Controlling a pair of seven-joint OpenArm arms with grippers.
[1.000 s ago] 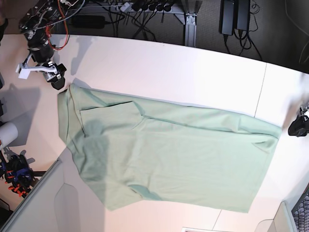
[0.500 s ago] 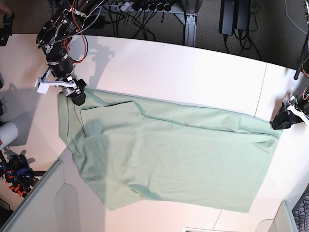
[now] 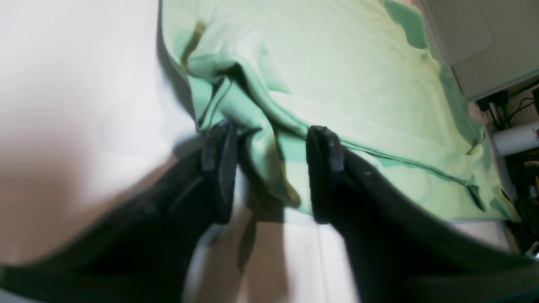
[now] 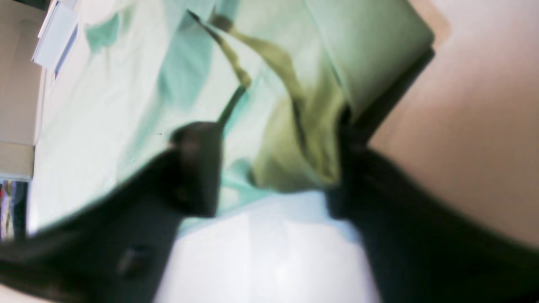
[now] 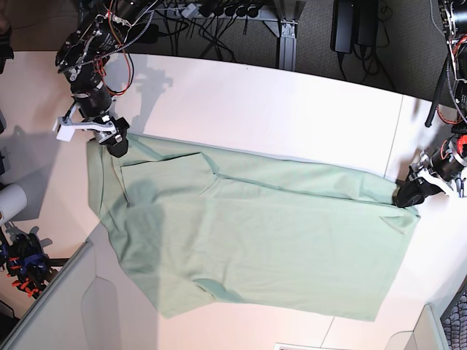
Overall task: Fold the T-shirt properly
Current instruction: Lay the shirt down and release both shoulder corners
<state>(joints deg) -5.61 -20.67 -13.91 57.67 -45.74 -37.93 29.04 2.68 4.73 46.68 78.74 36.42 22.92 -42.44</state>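
While the mint T-shirt [image 5: 263, 233] lies spread, left gripper [image 3: 269, 168] and right gripper [image 4: 278, 168] parted around its corners.

White table [image 5: 292, 102]; mint-green T-shirt [image 5: 263, 240] lying on it.

Relative to the T-shirt [image 5: 248, 233], the right claw [image 5: 117, 142] and left claw [image 5: 408, 195] are at opposite far corners, jaws apart.

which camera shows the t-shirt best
The base view: it takes in nearly all of the T-shirt, spread across the table. The left wrist view shows one folded corner close up between the fingers, the rest running off the top; the right wrist view shows the other bunched corner, partly blurred.
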